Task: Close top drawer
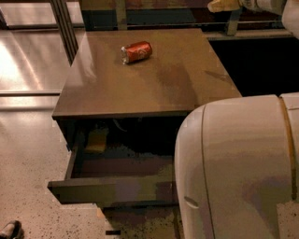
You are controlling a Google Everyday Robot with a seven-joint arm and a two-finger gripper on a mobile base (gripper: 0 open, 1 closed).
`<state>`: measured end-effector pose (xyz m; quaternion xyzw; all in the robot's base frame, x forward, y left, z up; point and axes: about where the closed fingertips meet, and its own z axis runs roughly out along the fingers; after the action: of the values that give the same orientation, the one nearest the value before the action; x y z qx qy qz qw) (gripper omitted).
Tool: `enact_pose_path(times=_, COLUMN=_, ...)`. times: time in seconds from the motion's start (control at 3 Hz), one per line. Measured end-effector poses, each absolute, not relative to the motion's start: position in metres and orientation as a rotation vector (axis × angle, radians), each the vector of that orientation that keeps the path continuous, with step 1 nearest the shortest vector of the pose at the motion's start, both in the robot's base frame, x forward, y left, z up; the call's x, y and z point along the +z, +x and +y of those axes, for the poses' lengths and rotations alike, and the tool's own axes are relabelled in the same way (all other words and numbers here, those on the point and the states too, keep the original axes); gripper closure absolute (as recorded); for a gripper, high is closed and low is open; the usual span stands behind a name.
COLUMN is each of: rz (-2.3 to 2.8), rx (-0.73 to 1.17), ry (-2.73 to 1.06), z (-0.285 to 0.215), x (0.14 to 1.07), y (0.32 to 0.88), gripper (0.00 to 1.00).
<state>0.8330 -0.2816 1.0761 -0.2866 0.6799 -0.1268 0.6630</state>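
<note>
While the top drawer (pixel 112 187) stands open, the pincer (pixel 223 5) hovers beyond the cabinet (pixel 154 81).

We are holding our gripper (pixel 223 5) up at the top right edge of the view, its tip pointing left. Our arm (pixel 267 4) is running from it toward the right corner, and our bulky white casing (pixel 233 172) is filling the lower right foreground.

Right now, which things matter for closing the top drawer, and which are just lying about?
For the job: top drawer, pulled open; hand, at the top right, beyond the cabinet.
Lying about: red can, on its side on the cabinet; yellow object inside the drawer.
</note>
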Motion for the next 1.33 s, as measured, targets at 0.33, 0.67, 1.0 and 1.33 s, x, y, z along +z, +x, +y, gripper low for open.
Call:
enact_pose_path(times=0.33, rz=1.511, rx=-0.331, ry=-0.739, z=-0.2808, x=1.0779, y=0.8339, gripper=0.00)
enact_pose_path(times=0.67, rz=1.471, rx=-0.346, ry=-0.785, z=-0.2825, x=1.0843, y=0.8353, gripper=0.00)
enact_pose_path(times=1.0, rz=1.471, rx=-0.346, ry=-0.785, z=-0.2825, x=1.0843, y=0.8353, gripper=0.00)
enact_pose_path(times=1.33, rz=1.442, rx=-0.400, ry=-0.913, z=-0.2753, x=1.0822, y=0.8352, gripper=0.00)
